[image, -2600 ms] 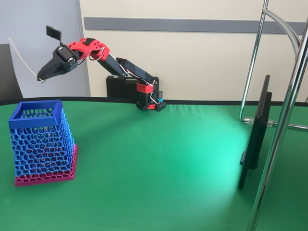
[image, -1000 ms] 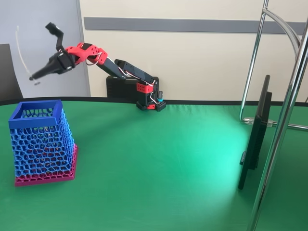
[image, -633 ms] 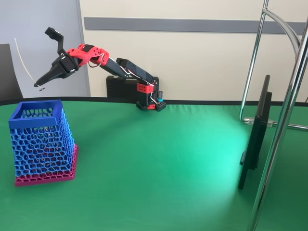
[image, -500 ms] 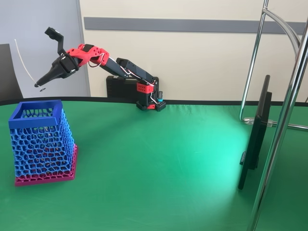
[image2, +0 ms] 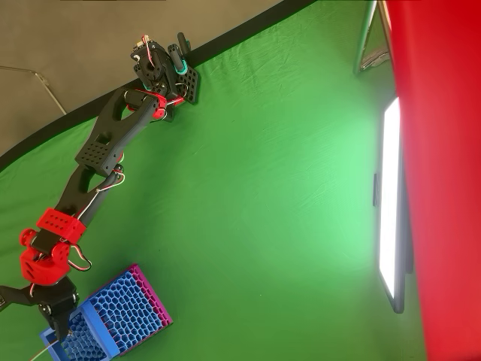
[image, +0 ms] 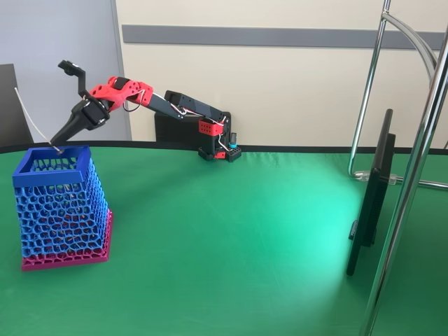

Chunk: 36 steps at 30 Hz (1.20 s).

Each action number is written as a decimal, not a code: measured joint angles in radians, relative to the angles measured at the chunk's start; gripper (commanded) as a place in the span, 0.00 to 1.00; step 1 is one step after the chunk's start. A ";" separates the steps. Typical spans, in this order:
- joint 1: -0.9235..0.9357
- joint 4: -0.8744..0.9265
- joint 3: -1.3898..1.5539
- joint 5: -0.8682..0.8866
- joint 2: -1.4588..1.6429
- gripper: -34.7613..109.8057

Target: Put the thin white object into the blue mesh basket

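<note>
Blue basket [image: 61, 206] at 9 o'clock on the green table [image: 231, 245], gripper [image: 56, 145] tip over its rim.
Jaws pinch the white strip [image: 29, 119], which rises toward 11 o'clock from the tip; overhead, the gripper [image2: 58, 325] sits above the basket's [image2: 113, 316] 12 o'clock edge.

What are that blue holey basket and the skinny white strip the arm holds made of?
The blue mesh basket looks like matte rigid plastic, possibly 3D-printed: irregular web walls, solid rim, magenta base. The thin white object looks like flexible plastic, zip-tie-like: it curves; too thin to be sure.
</note>
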 measured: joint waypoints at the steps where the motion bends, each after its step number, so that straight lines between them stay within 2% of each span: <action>1: 0.002 0.000 0.000 0.000 0.000 0.38; 15: 0.031 -0.017 0.000 -0.087 -0.025 0.33; 23: 0.031 -0.031 0.000 -0.091 -0.026 0.44; 28: 0.023 -0.044 0.000 -0.020 -0.026 0.53; 36: -0.026 0.000 0.095 0.155 0.101 0.53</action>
